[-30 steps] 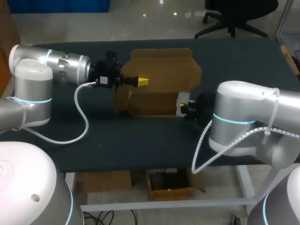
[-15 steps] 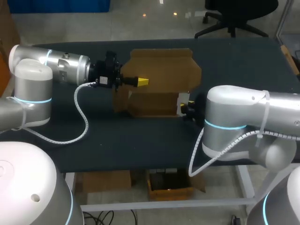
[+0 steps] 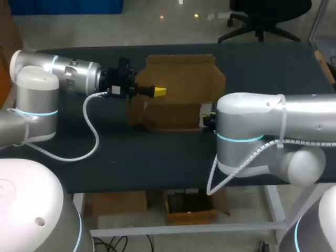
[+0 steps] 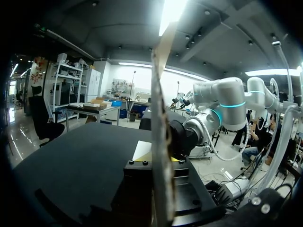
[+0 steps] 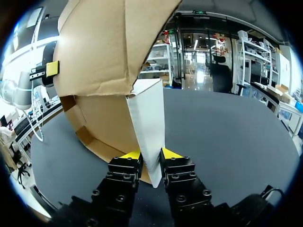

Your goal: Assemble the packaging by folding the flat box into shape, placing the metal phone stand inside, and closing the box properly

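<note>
Panels of the half-folded brown cardboard box (image 3: 184, 84) stand edge-on between my left fingers (image 3: 160, 92) and right fingers (image 5: 131, 154), both pairs clamped.

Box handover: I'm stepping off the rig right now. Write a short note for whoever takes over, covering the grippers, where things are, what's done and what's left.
Left gripper: shut on the box, clamping the cardboard panel at its left end.
Right gripper: shut on the white flap at the box's right end.
The box stands on the table near the middle, partly folded up with its top open, held from both ends.
Phone stand: not visible in any view; locate it before going on.
Done: the box is out of flat.
Left: finish forming it, put the stand in, close it.
</note>
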